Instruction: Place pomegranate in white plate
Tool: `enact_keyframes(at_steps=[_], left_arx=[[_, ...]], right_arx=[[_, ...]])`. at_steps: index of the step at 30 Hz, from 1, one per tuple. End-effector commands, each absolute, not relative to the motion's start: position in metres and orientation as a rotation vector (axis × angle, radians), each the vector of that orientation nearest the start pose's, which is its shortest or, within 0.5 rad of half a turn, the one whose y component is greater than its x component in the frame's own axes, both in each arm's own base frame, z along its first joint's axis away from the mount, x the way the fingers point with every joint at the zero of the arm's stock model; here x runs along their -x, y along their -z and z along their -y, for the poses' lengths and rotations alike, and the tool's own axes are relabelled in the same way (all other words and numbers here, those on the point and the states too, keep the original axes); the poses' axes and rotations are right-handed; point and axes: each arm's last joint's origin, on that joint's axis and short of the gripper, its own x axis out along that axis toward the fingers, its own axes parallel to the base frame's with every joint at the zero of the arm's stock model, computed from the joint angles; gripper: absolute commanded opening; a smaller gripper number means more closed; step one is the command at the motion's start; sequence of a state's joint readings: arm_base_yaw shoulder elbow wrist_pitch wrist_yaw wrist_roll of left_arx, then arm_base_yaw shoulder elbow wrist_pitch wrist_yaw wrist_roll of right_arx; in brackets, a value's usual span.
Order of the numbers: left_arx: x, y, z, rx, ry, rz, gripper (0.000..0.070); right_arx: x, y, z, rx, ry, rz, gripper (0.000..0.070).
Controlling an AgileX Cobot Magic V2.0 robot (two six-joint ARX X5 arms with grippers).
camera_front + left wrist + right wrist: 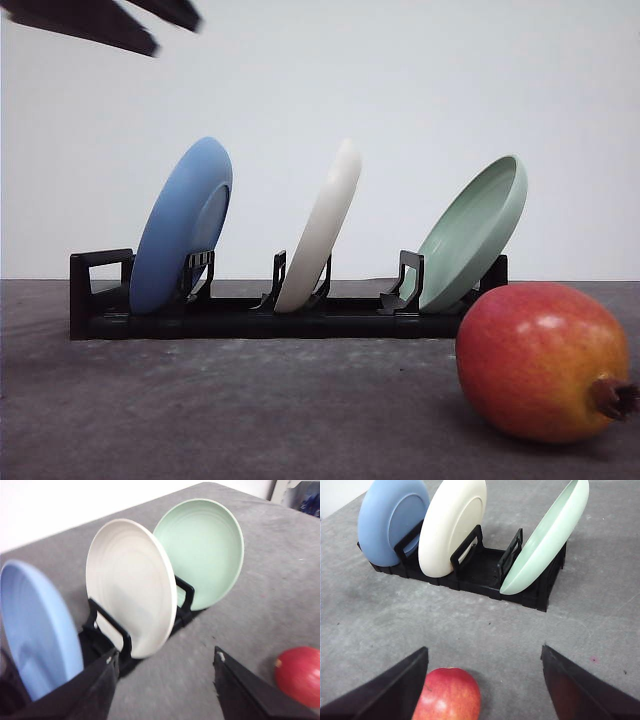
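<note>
The pomegranate [543,362] is seen lower right of the front frame, on the grey table [250,410]. The white plate [320,228] is stood upright mid-rack [250,318], between blue plate [182,225] and green plate [472,232]. Both the left gripper [165,680] and right gripper [482,680] are spread wide, nothing held.

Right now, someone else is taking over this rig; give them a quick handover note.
Left gripper: open, empty, facing the white plate.
Right gripper: open, empty, with the pomegranate below and ahead of its fingers, not gripped.
The pomegranate lies on the grey table, in front of the black rack. The white plate stands tilted in the rack's middle slot, between the blue plate and the green plate.
Done: nothing yet.
Left: grasp the fruit, get it into the white plate.
</note>
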State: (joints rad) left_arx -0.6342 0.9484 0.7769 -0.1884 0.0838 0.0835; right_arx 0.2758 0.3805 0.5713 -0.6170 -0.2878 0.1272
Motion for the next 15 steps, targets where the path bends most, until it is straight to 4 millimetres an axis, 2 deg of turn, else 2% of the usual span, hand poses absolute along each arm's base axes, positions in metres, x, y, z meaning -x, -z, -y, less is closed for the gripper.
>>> enact_keyframes(at_steps=[1, 8, 15], left_arx=[[-0.172, -0.304, 0.137, -0.200, 0.726, -0.277, 0.0358], [-0.195, -0.285, 0.183, -0.204, 0.685, -0.199, 0.0360], [-0.222, -0.267, 0.222, -0.216, 0.678, -0.252, 0.0360]], right_arx=[[-0.085, -0.273, -0.033, -0.117, -0.536, -0.443, 0.0456], [-0.085, -0.273, -0.033, -0.116, -0.535, -0.442, 0.0456], [-0.085, -0.273, -0.033, -0.116, -0.535, -0.442, 0.0456]])
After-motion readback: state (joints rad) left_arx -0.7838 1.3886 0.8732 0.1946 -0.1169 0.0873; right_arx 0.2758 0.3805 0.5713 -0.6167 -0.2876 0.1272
